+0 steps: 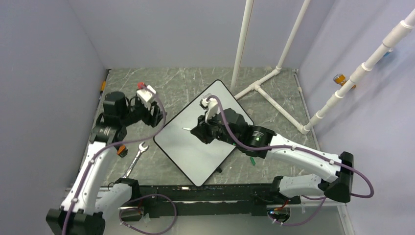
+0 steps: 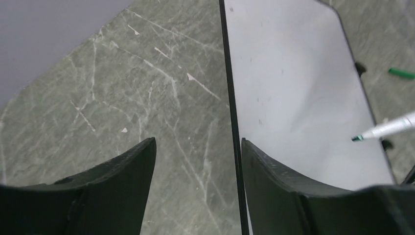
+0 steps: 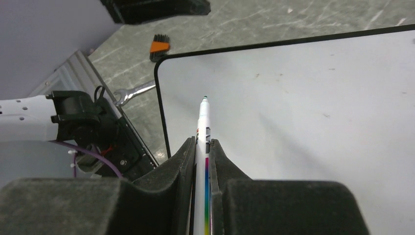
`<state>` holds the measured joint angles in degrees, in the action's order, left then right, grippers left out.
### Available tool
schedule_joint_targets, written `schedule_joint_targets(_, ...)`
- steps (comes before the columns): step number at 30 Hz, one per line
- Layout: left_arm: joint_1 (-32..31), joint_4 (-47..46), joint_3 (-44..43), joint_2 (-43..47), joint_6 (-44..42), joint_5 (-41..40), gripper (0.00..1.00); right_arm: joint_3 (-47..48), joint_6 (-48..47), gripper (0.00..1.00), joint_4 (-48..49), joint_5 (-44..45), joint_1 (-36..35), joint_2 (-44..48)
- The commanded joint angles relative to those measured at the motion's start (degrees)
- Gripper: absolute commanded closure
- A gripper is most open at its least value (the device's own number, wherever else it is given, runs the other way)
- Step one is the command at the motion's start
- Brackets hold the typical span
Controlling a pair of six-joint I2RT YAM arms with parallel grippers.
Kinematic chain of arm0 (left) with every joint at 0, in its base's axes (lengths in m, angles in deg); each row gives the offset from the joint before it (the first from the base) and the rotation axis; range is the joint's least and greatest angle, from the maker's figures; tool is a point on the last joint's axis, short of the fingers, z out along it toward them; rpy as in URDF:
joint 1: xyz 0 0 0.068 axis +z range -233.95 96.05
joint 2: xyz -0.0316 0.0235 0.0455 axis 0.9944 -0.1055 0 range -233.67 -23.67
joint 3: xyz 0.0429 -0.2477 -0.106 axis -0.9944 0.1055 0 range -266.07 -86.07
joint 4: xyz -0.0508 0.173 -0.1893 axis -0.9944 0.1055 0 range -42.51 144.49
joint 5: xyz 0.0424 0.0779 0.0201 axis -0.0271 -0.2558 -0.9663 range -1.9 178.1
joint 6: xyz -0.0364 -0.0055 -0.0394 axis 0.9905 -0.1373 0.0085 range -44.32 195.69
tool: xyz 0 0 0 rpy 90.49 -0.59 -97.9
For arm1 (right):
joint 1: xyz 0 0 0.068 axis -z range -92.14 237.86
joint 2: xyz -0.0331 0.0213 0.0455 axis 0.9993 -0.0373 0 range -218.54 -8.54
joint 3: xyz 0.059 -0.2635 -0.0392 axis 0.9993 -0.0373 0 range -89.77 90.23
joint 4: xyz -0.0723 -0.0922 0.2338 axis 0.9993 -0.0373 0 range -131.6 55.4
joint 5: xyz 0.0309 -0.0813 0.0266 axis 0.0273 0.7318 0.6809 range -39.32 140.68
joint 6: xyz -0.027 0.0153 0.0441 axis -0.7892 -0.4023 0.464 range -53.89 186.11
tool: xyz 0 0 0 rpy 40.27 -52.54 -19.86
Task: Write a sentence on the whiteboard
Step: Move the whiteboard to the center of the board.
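Observation:
The whiteboard [image 1: 195,152] lies flat on the table, turned like a diamond, and its surface is blank; no sentence shows on it. My right gripper [image 1: 199,131] is shut on a white marker [image 3: 202,122] with a green tip. The tip points at the board's left part and is well above the surface. My left gripper [image 1: 157,116] is open and empty at the board's upper-left edge. In the left wrist view the black rim [image 2: 234,122] runs between my fingers [image 2: 122,181], close to the right one. The marker tip [image 2: 359,138] shows there too.
A steel wrench [image 1: 136,157] and a small orange-and-black tool [image 1: 121,149] lie left of the board. A green marker cap [image 1: 252,159] lies by the board's right edge. A white pipe frame [image 1: 274,78] stands at the back right. Grey walls close in the table.

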<state>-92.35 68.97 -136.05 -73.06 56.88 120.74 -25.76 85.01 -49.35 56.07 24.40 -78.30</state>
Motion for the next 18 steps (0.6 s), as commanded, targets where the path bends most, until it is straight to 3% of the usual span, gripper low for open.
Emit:
schedule_joint_targets(1,0.2,6.0,-10.6,-9.5,10.5,0.8,0.30,1.2,0.3,1.00,-2.0,5.8,-0.1,5.9)
schedule_joint_targets(6,0.3,13.4,-18.6,-20.4,12.2,9.5,0.31,-0.6,1.5,1.00,-6.2,9.8,0.0,12.1)
schedule_joint_targets(10,0.4,20.3,-24.1,-28.1,10.8,18.4,0.41,-2.4,2.5,1.00,-8.0,11.4,-0.1,16.6)
schedule_joint_targets(18,0.3,25.0,-27.0,-37.1,11.3,26.1,0.51,-3.0,3.0,1.00,-10.7,12.4,-0.1,20.2)
